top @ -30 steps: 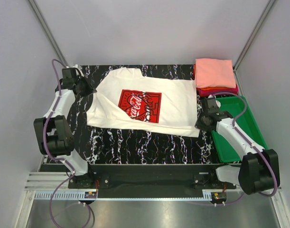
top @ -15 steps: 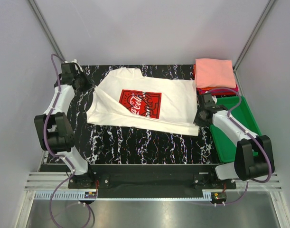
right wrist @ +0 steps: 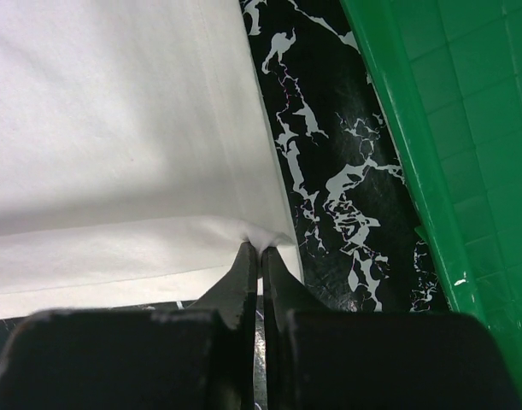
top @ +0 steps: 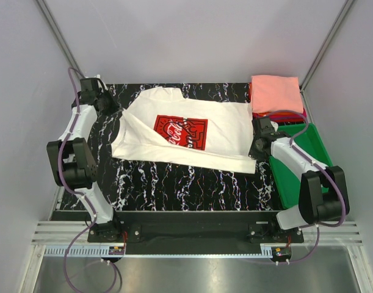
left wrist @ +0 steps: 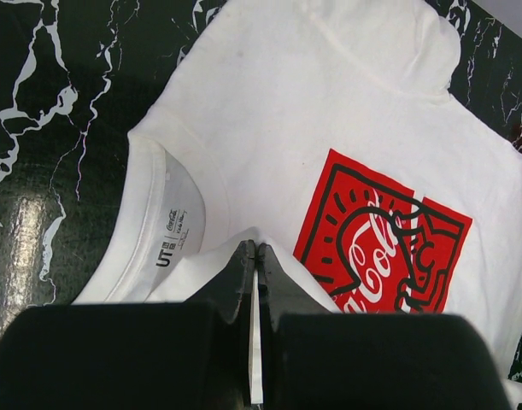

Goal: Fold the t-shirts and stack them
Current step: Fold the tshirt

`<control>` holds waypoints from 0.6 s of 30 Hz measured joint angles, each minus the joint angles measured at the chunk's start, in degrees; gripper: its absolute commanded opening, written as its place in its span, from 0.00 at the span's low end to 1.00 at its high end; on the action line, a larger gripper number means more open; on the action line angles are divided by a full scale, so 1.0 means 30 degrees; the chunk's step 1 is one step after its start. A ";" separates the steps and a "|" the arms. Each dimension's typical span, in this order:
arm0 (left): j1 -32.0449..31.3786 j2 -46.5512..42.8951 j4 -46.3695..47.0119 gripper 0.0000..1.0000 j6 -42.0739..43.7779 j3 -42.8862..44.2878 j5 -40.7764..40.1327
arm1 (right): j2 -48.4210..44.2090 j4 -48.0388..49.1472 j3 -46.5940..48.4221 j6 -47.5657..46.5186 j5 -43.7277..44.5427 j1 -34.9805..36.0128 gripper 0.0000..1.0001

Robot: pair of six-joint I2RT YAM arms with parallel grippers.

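Observation:
A cream-white t-shirt (top: 192, 131) with a red rectangular chest print (top: 181, 132) lies partly folded on the black marbled table (top: 174, 183). My left gripper (top: 108, 105) is shut on the shirt's fabric near the collar; in the left wrist view (left wrist: 256, 249) a thin white layer sits between the jaws, with the neck label (left wrist: 171, 235) just left. My right gripper (top: 256, 146) is shut on the shirt's hem corner (right wrist: 265, 239) at the right edge. A folded stack with a salmon-pink tee (top: 276, 93) on top sits at the back right.
A green plastic tray (top: 308, 165) stands at the right, next to my right arm; its wall also shows in the right wrist view (right wrist: 431, 145). Orange and red tees (top: 278, 115) lie under the pink one. Grey walls close in on both sides.
Both grippers have moved toward the back of the table with the shirt's edges in them. The near edge of the shirt has been drawn up and folded over.

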 measured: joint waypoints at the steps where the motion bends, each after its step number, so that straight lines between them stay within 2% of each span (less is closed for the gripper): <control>1: 0.0000 0.0073 0.0015 0.00 0.0007 0.0138 0.0015 | 0.0117 0.0022 0.0036 -0.0015 0.0022 -0.0007 0.00; 18: 0.0000 0.1311 -0.0124 0.00 0.0153 0.1071 0.0015 | 0.0809 0.0554 0.0372 -0.0146 0.0648 -0.0022 0.00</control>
